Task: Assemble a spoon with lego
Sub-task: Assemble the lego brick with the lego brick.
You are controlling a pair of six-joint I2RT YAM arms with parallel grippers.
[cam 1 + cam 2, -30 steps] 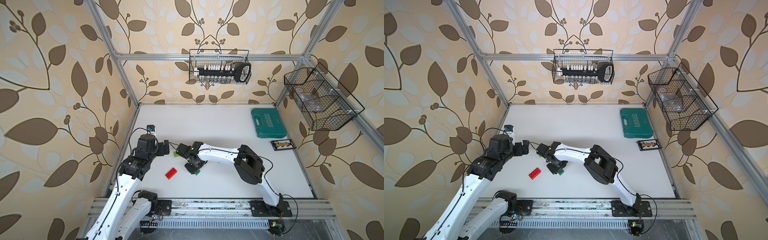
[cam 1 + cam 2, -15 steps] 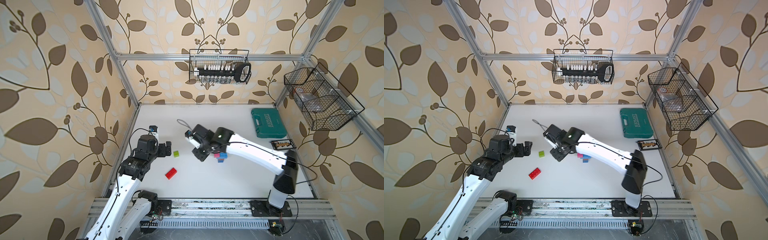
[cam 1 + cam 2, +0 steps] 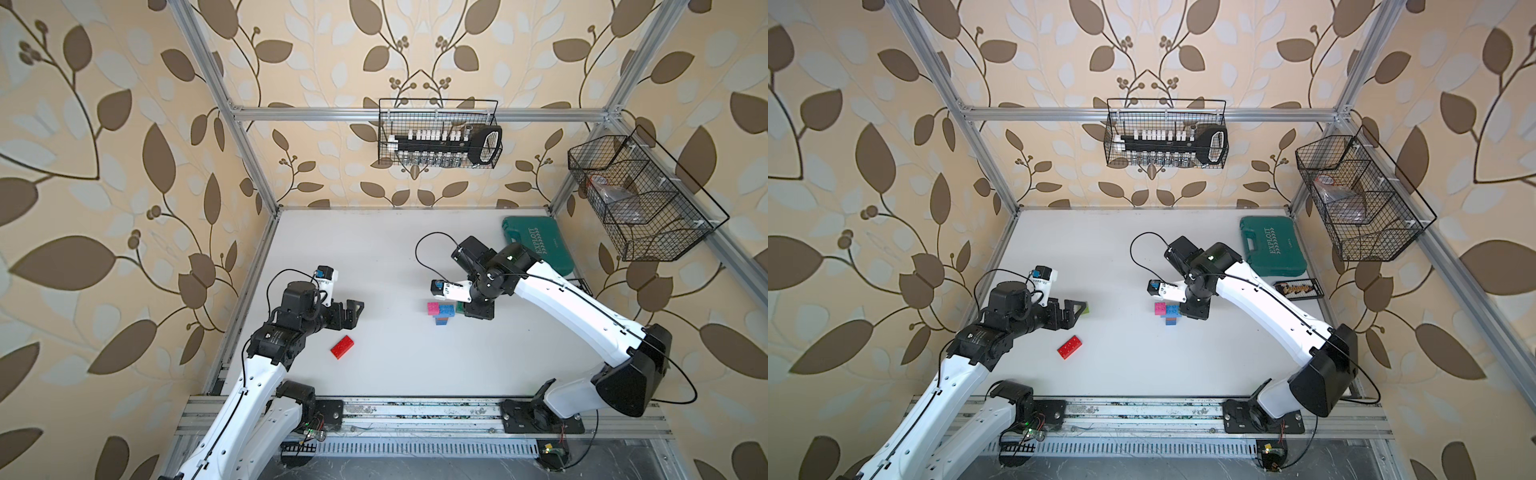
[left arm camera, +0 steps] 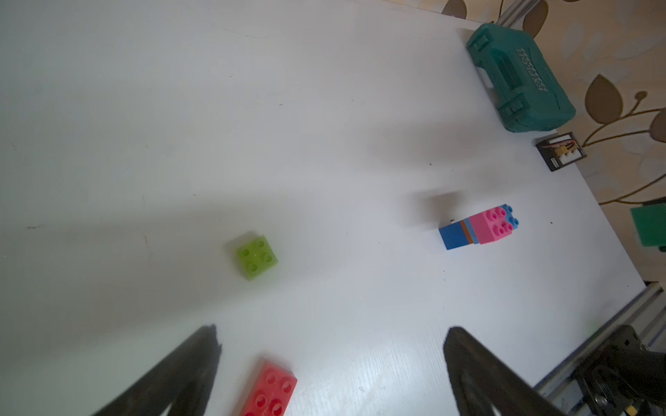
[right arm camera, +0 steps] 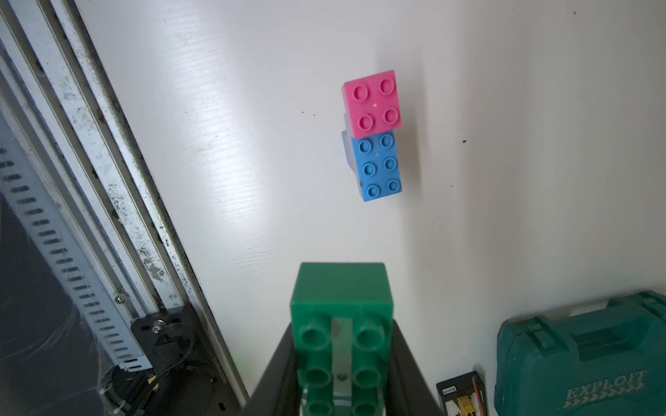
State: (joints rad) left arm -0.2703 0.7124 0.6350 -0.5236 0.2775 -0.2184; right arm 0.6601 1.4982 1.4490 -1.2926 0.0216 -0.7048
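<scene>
The partly built spoon (image 3: 441, 312) stands mid-table: a pink brick (image 5: 373, 102) and a light-blue brick (image 5: 380, 167) on a blue-and-orange stem (image 4: 456, 234). My right gripper (image 3: 478, 309) hovers just right of it, shut on a green brick (image 5: 342, 324) held studs up. A red brick (image 3: 342, 346) lies at the front left. My left gripper (image 4: 331, 335) is open and empty just behind the red brick (image 4: 268, 390). The lime brick (image 4: 256, 257) lies ahead of it, with only a corner of it (image 3: 1086, 307) peeking past a fingertip in a top view.
A teal tool case (image 3: 538, 245) lies at the back right, with a small black box (image 3: 1298, 289) in front of it. Wire baskets (image 3: 438, 133) (image 3: 636, 199) hang on the back and right walls. A metal rail (image 3: 415, 411) runs along the front edge.
My right arm has swung from the left-middle of the table to the right with the green brick, ending beside the stack. The left arm has moved a little to the right and lower.
</scene>
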